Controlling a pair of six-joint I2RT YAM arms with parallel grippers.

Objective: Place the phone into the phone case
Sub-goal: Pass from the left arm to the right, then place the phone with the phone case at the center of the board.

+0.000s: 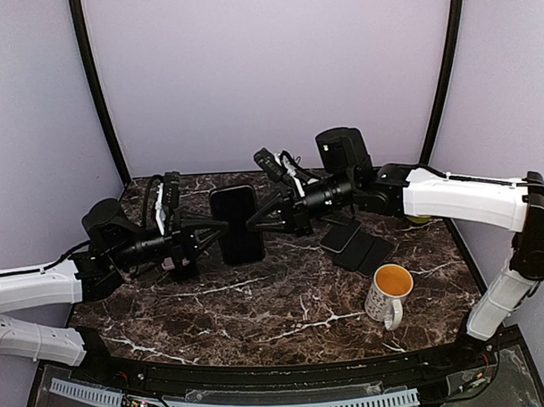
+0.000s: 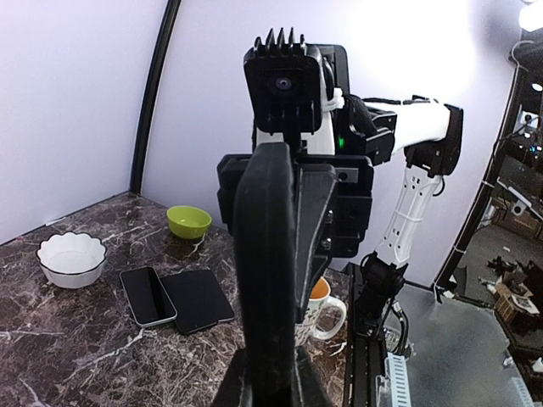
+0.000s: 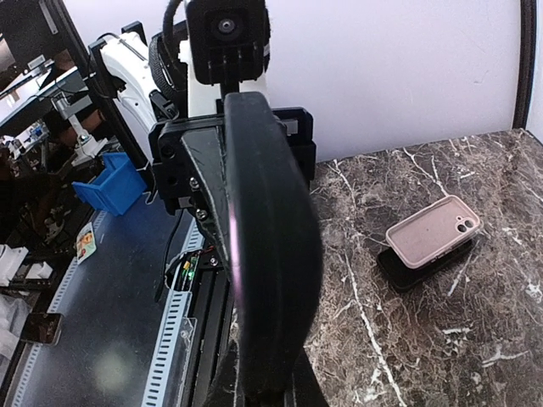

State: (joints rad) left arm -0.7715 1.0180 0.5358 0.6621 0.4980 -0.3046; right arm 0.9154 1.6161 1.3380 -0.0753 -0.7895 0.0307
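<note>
Two grippers met at one phone (image 1: 237, 218), which was held on edge in the air above the marble counter (image 1: 284, 301). The left gripper (image 1: 221, 227) was pinching one long edge of the phone and the right gripper (image 1: 251, 224) the opposite edge, so the dark slab stood roughly upright directly between the two sets of fingertips. From each wrist camera the phone showed only as a thick, rounded black edge right in front of that gripper, with the other gripper's body behind it. Whether a case already wrapped it could not be told. Down on the counter, to the outer side of the right gripper, lay some dark flat slabs (image 1: 356, 245). Closer to the arm bases stood a white mug (image 1: 387, 296) with an orange inside. Past the right gripper, well off to one side, sat a white bowl (image 2: 72, 259) and a green bowl (image 2: 189, 221). Beyond the left gripper, a pink case (image 3: 433, 231) rested on a black slab (image 3: 407, 275), its camera cutout facing up.
</note>
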